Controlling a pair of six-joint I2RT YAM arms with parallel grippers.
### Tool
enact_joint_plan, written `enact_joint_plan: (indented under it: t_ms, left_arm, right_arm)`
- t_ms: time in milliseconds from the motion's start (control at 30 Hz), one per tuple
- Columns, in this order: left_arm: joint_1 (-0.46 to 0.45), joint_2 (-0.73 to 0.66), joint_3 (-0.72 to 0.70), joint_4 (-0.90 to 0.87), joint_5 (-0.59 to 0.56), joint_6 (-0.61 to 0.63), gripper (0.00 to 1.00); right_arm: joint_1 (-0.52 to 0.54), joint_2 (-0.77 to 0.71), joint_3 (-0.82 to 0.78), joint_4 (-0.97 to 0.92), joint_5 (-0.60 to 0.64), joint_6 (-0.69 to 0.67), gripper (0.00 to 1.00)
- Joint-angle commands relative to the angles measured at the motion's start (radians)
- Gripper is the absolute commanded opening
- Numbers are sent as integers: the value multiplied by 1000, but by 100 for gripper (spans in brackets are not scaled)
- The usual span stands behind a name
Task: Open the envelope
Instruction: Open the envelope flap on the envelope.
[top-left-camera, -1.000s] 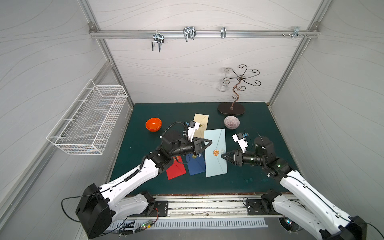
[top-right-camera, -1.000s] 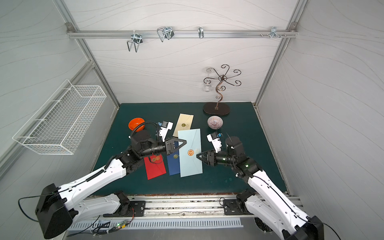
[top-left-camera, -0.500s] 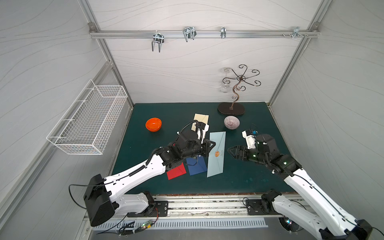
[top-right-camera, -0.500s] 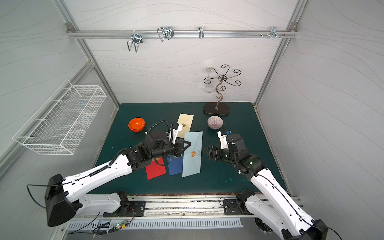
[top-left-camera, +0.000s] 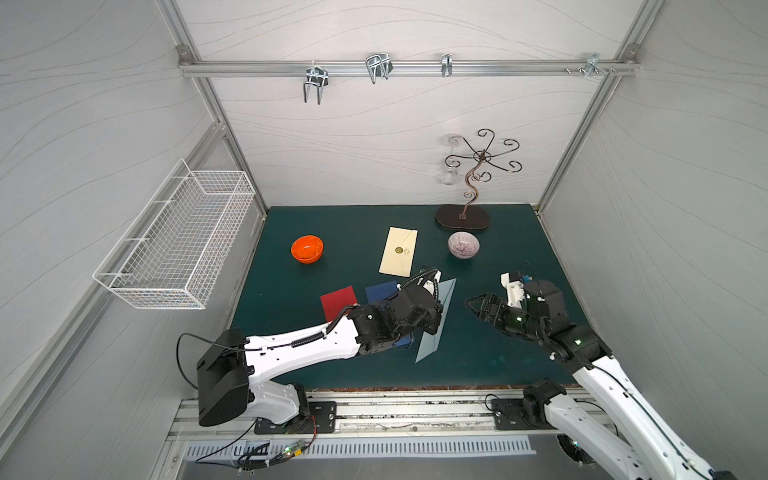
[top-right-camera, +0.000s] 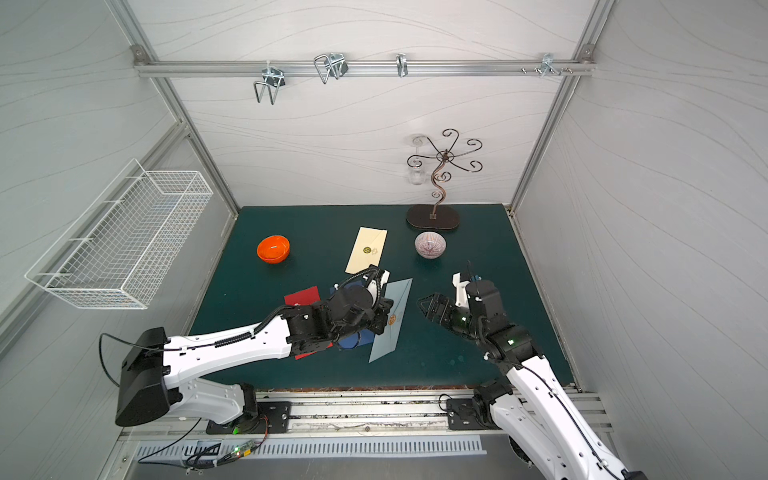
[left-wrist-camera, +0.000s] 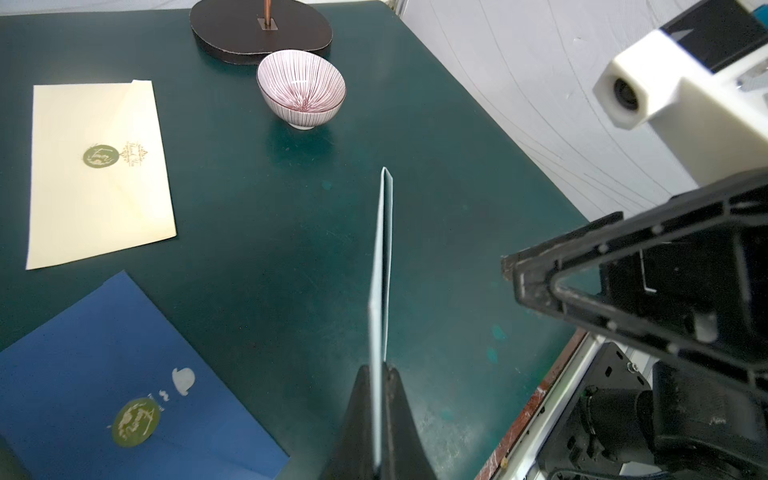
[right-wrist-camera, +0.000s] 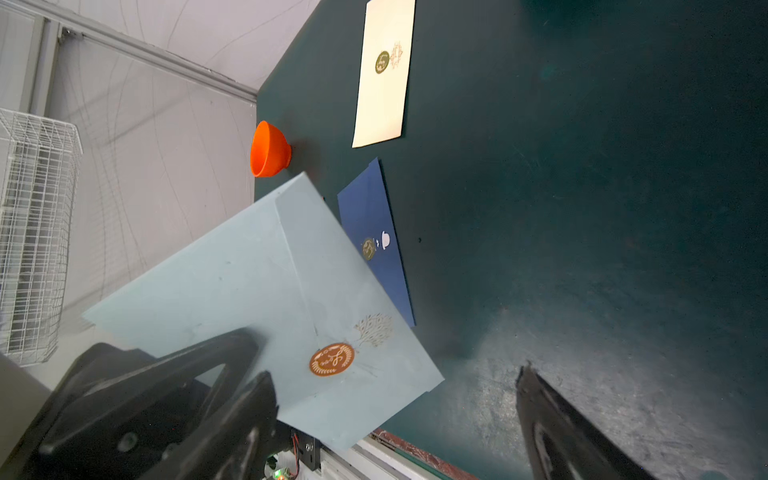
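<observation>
- Because the left hand (left-wrist-camera: 376, 374) is clenched on one edge, the pale blue envelope (top-right-camera: 386, 340) stands up on edge over the green counter (top-left-camera: 498, 257), at lower centre in both top views.
- That pose turns its flap and brown seal (right-wrist-camera: 331, 359) toward the right hand (top-right-camera: 424, 307), which hangs released just to the right, apart from the paper.
- Judged next: pinch the flap tip beside the seal and peel, with the left hand anchoring the body.

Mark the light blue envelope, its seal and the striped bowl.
light blue envelope (right-wrist-camera: 232, 282), right wrist view, middle of its face.
seal (right-wrist-camera: 331, 359), right wrist view, sticker's centre.
striped bowl (left-wrist-camera: 301, 85), left wrist view, inner wall.
</observation>
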Motion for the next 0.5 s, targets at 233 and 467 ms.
enact_joint_plan:
  t_ms: [233, 467]
  left_arm:
    - [-2, -3, -60, 204, 7, 15, 0]
    - [-2, -4, -60, 184, 2, 25, 0]
  right_arm:
    - [187, 75, 64, 11, 165, 51, 79]
    - [252, 129, 99, -10, 256, 61, 75]
